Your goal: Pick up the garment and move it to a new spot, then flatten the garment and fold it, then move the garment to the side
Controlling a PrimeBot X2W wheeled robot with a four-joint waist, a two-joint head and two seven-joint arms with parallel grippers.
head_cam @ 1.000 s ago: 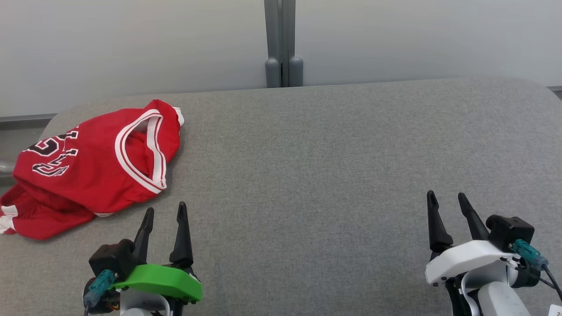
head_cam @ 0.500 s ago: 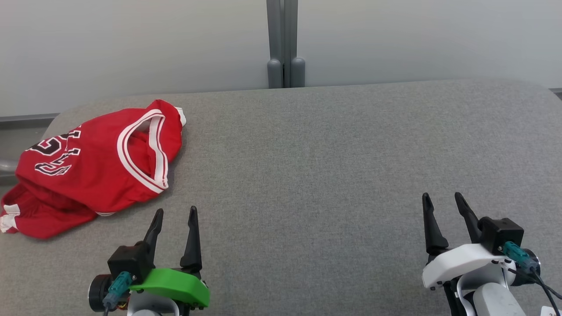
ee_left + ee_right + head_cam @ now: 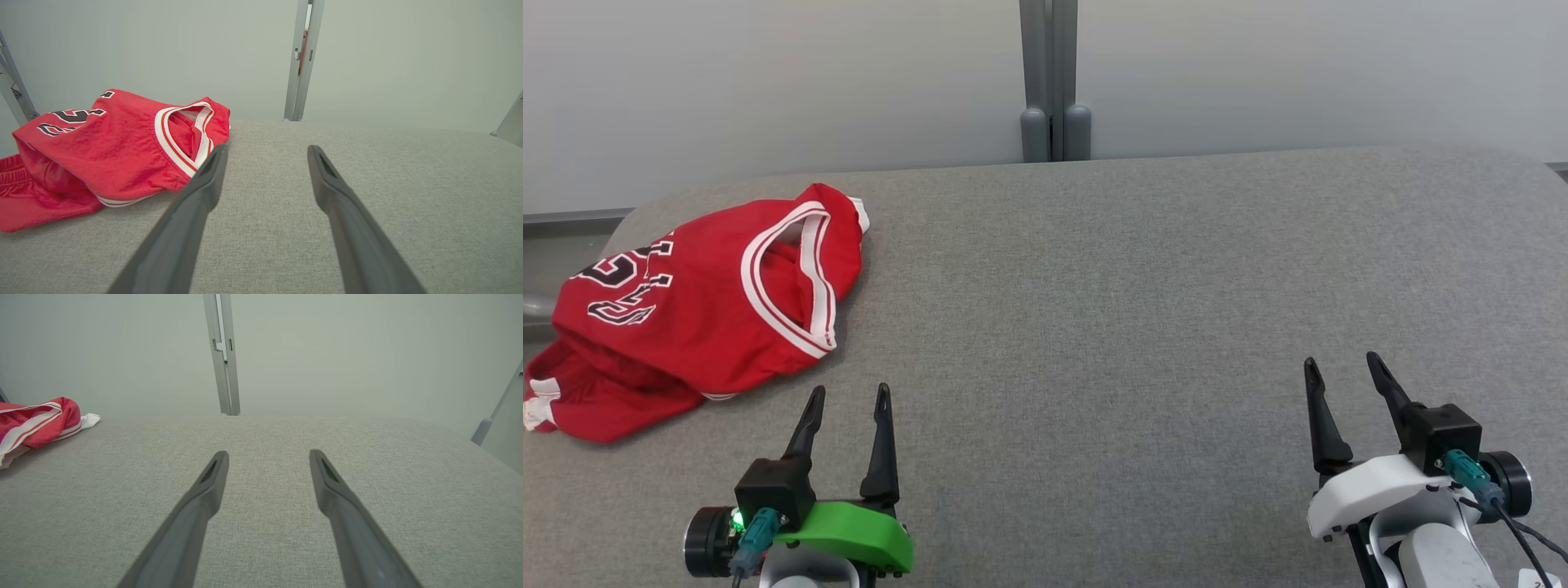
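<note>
A red garment point(image 3: 694, 310) with white trim and black numbers lies crumpled at the far left of the grey padded table point(image 3: 1135, 286), partly over its left edge. My left gripper point(image 3: 848, 396) hovers open just to the right of and nearer than it, empty. In the left wrist view the garment point(image 3: 106, 151) lies left of the open left gripper point(image 3: 266, 152). My right gripper point(image 3: 1339, 366) stands open and empty at the lower right. The right wrist view has the open right gripper point(image 3: 267, 455) over bare fabric, with the garment point(image 3: 36, 420) at far left.
A grey post point(image 3: 1052, 82) rises behind the table's far edge against a pale wall. The table's left corner is rounded, with a grey ledge point(image 3: 564, 220) behind it. Bare table surface spreads across the middle and right.
My left gripper has shifted a little to the right and pulled back toward me. My right gripper has moved slightly left. The garment has not moved.
</note>
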